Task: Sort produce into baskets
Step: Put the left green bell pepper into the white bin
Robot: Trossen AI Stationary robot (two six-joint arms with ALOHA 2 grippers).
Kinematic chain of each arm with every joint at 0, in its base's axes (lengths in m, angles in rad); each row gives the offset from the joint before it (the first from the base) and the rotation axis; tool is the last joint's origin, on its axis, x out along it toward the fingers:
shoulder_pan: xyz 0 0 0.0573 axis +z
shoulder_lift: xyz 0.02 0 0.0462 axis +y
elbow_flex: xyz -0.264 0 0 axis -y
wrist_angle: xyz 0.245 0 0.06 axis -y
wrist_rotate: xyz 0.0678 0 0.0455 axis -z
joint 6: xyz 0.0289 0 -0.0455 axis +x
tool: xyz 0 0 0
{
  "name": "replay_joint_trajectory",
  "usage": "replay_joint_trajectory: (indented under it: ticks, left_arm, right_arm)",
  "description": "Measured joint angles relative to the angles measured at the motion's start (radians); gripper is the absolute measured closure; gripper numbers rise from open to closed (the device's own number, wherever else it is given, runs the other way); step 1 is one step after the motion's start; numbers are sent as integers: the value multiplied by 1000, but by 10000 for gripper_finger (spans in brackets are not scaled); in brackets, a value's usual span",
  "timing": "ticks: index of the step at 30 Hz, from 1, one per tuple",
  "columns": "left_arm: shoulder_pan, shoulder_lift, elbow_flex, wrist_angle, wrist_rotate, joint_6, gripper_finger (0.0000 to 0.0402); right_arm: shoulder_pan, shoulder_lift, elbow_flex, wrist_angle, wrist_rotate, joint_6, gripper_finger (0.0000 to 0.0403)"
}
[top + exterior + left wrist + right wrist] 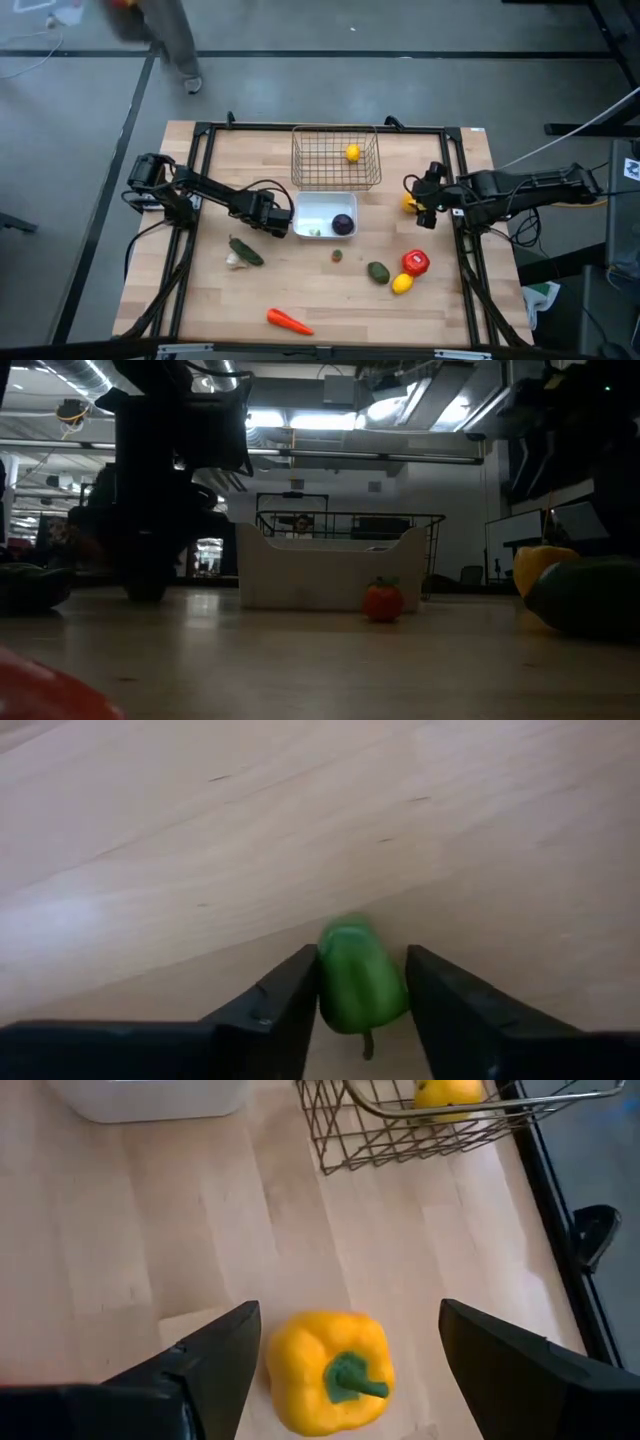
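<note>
On the wooden counter [300, 290], the left end effector [362, 982] clenches a small green pepper [358, 975] while the right end effector [345, 1342] hangs released short of a yellow pepper [328, 1370], wire basket [420, 1125] at twelve o'clock.

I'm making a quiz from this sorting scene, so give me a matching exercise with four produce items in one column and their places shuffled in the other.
Things:
1. lemon
2. purple ball
3. yellow pepper
4. carrot

Places:
A. in the white tray
B. on the table beyond the open fingers of the right end effector
C. on the table's near edge, alone
D. in the wire basket

Pairs: 1-D, 2-A, 3-B, 4-C
</note>
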Motion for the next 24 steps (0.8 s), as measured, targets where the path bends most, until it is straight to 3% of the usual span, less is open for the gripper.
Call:
replay_joint_trajectory:
  ticks: [8, 16, 24]
  left_arm:
    - [0, 0, 0, -1, -1, 0, 303]
    - [1, -21, -1, -3, 40, 24, 295]
    - [0, -151, 28, -9, 50, 80, 293]
  right_arm:
    - [0, -79, 0, -8, 38, 6, 100]
    - [0, -126, 0, -9, 38, 24, 100]
    - [0, -135, 0, -14, 38, 24, 100]
